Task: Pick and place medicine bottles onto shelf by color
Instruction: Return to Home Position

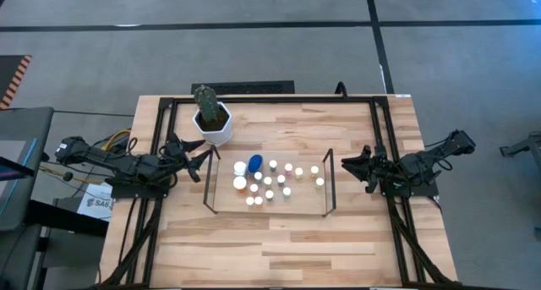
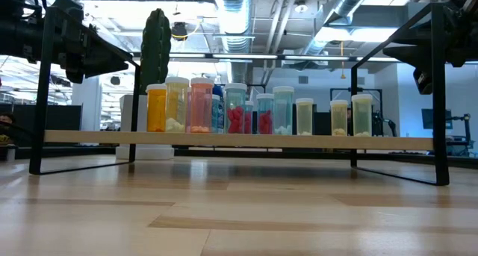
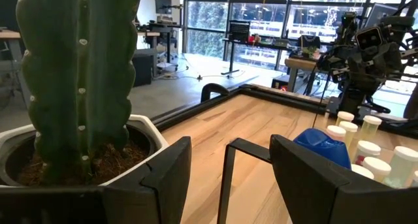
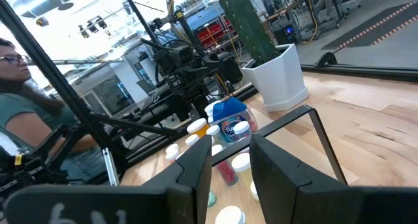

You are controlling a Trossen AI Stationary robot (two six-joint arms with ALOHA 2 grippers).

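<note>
The shelf (image 1: 269, 207) stands in the middle of the table on its dark end frames. Several medicine bottles (image 1: 270, 182) stand upright on its plank, and in the low view they form a row (image 2: 254, 110) with orange, yellowish, pink, red and white contents. A larger blue-capped bottle (image 1: 255, 162) stands among them at the far left. My left gripper (image 1: 205, 157) hovers level just off the shelf's left end, open and empty (image 3: 228, 152). My right gripper (image 1: 345, 165) hovers level off the right end, with a narrow empty gap between its fingers (image 4: 232, 145).
A cactus in a white hexagonal pot (image 1: 213, 121) stands beyond the shelf's far left corner, close to my left gripper. The table's black frame (image 1: 270, 100) runs around the work area. Bare wood (image 1: 270, 248) lies between the shelf and the near edge. A person (image 4: 19, 87) sits beyond the table.
</note>
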